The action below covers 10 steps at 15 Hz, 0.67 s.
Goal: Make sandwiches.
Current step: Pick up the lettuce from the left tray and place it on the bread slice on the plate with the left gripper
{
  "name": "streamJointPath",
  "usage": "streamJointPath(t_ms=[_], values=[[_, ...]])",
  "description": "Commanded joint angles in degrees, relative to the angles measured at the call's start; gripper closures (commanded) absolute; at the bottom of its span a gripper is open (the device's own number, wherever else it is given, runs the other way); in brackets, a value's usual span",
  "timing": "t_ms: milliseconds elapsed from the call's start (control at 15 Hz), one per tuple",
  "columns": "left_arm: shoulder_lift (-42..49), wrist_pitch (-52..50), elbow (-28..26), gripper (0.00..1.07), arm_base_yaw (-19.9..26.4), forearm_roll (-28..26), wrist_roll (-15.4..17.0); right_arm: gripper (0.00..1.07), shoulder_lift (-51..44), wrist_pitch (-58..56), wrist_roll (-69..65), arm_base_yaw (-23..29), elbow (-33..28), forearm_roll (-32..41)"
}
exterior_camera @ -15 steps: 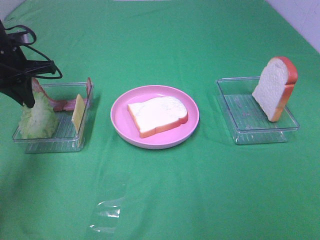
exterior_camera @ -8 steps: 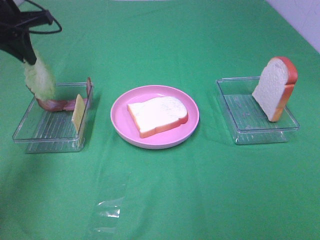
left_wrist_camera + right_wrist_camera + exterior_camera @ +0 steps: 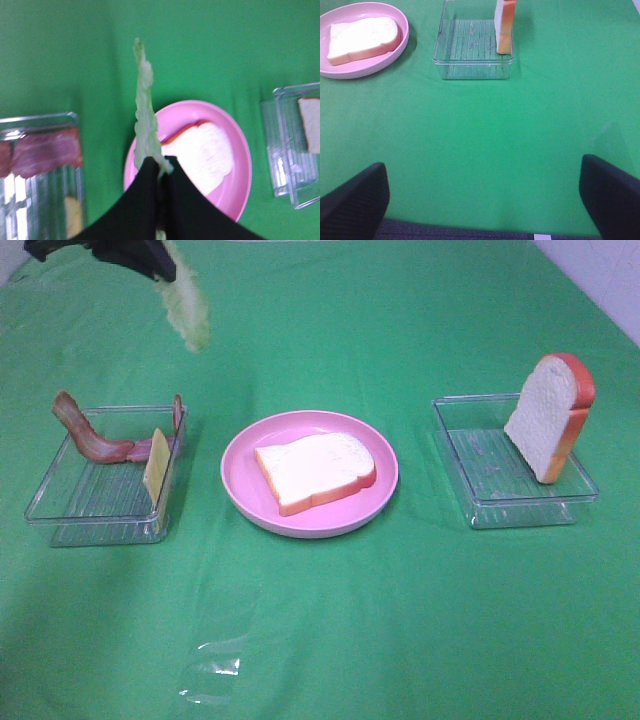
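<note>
My left gripper is shut on a pale green lettuce leaf and holds it high above the table, back left; the leaf hangs from the fingertips in the left wrist view. A white bread slice with orange crust lies flat on the round pink plate. A second bread slice stands upright in the right clear tray. Bacon strips and a yellow cheese square are in the left clear tray. My right gripper is open, well above bare cloth.
A green cloth covers the table. A crumpled piece of clear film lies on it near the front edge. A pale wall edge shows at the back right.
My left gripper has lifted the lettuce out of the left tray and carried it up and to the right. The right arm has not moved.
</note>
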State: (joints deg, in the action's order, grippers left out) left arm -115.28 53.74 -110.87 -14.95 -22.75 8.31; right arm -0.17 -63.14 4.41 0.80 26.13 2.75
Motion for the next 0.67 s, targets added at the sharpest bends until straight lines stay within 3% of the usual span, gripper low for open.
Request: streamJointPath(t_ms=[67,267,667], values=[[-0.5,-6.5,-0.4,1.07,-3.3,-3.4,-0.2,0.09,-1.8,0.2,0.2,-0.1,-0.2,0.2],[-4.0,-9.9,-0.4,1.07,-8.8,-8.0,-0.2,0.09,-1.8,0.2,0.2,-0.1,-0.2,0.2],[-13.8,-9.5,-0.4,1.07,-17.0,-8.7,-0.2,0.09,-1.8,0.2,0.2,-0.1,-0.2,0.2]])
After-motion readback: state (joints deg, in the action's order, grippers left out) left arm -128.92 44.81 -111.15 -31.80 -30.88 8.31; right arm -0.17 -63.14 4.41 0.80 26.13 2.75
